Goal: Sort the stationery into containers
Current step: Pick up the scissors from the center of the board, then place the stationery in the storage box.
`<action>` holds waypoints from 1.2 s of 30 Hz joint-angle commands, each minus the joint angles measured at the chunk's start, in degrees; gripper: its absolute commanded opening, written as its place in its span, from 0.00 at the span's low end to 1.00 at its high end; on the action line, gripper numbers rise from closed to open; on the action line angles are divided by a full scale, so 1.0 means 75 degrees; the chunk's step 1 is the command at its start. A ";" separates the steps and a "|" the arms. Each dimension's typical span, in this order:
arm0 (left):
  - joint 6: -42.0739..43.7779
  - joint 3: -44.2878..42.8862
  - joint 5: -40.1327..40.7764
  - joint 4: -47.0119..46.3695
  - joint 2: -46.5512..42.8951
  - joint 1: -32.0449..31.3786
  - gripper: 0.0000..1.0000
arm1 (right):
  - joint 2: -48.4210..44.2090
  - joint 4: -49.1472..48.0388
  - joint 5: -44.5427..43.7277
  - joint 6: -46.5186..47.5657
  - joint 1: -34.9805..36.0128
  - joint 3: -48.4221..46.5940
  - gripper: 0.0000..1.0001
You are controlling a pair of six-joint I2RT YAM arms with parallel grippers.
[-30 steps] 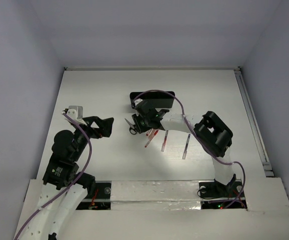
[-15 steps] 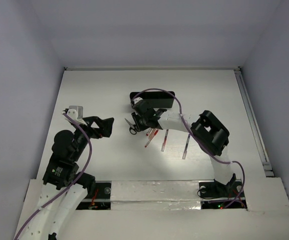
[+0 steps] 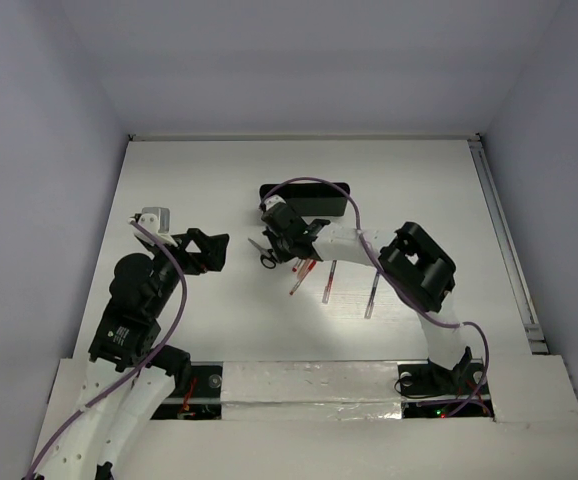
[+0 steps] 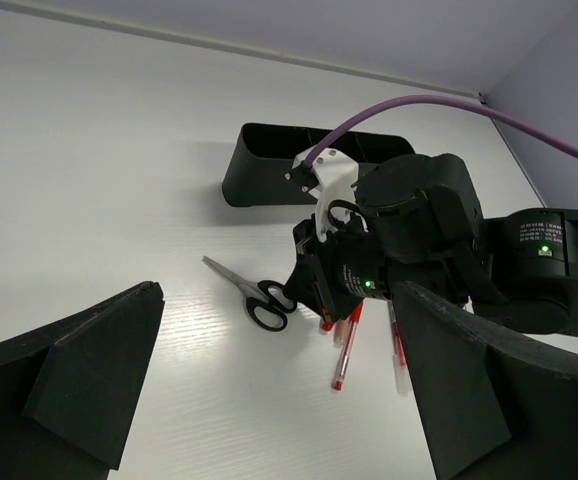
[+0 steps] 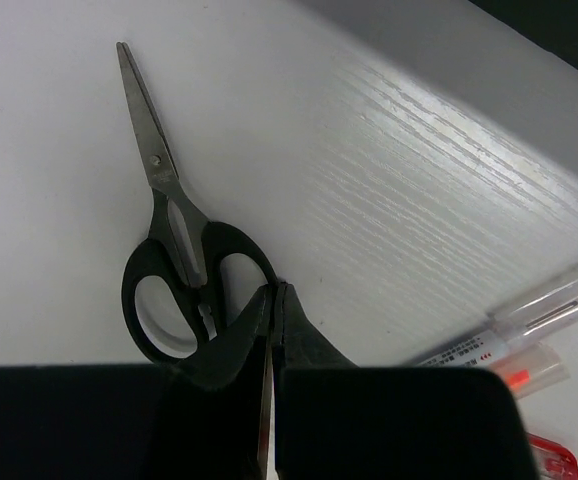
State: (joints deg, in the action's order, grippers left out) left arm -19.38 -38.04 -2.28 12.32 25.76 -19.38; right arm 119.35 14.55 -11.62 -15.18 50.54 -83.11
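Black-handled scissors (image 3: 266,256) lie closed on the white table, blades pointing away to the left (image 5: 174,270). My right gripper (image 3: 275,247) is down at their handles and is shut. Its tips (image 5: 272,292) pinch the rim of the right handle loop between them. Three red-and-clear pens (image 3: 300,280) (image 3: 329,282) (image 3: 371,295) lie just right of the scissors. The long black tray (image 3: 321,201) stands behind the right wrist, which partly hides it. My left gripper (image 3: 214,252) hovers open to the left of the scissors, its fingers (image 4: 89,380) wide apart and empty.
A purple cable (image 3: 314,184) arches over the right wrist and across the tray. The right arm's elbow (image 3: 424,265) hangs over the table right of the pens. The table's raised rail (image 3: 504,240) runs along the right edge.
The right gripper's jaws have closed on the scissors' handle and the wrist has edged slightly left. The left arm has shifted a little; its gripper stays open.
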 commanded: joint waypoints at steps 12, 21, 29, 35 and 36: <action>-0.0111 -0.0037 -0.0293 -0.0376 0.0093 0.0052 0.98 | -0.1814 -0.1177 0.0283 -0.0050 0.0128 0.0499 0.00; -0.0767 0.0173 -0.0984 -0.0728 0.0585 0.0052 0.98 | -0.2787 -0.1529 0.1244 -0.0179 0.0128 0.0862 0.00; -0.1693 0.0735 -0.1066 -0.1816 0.1264 0.0052 0.92 | -0.3221 -0.1682 0.1783 -0.0238 0.0128 0.1109 0.00; -0.2115 0.1181 -0.1055 -0.2649 0.1780 0.0052 0.79 | -0.3479 -0.1857 0.2158 -0.0413 0.0128 0.1413 0.00; -0.2139 0.1216 -0.1055 -0.2836 0.1850 0.0052 0.78 | -0.3515 -0.1857 0.2182 -0.0437 0.0128 0.1425 0.00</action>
State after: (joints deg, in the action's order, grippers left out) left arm -33.10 -29.93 -9.28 -1.48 38.76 -19.38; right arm 96.05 4.86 2.31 -17.45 51.07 -72.66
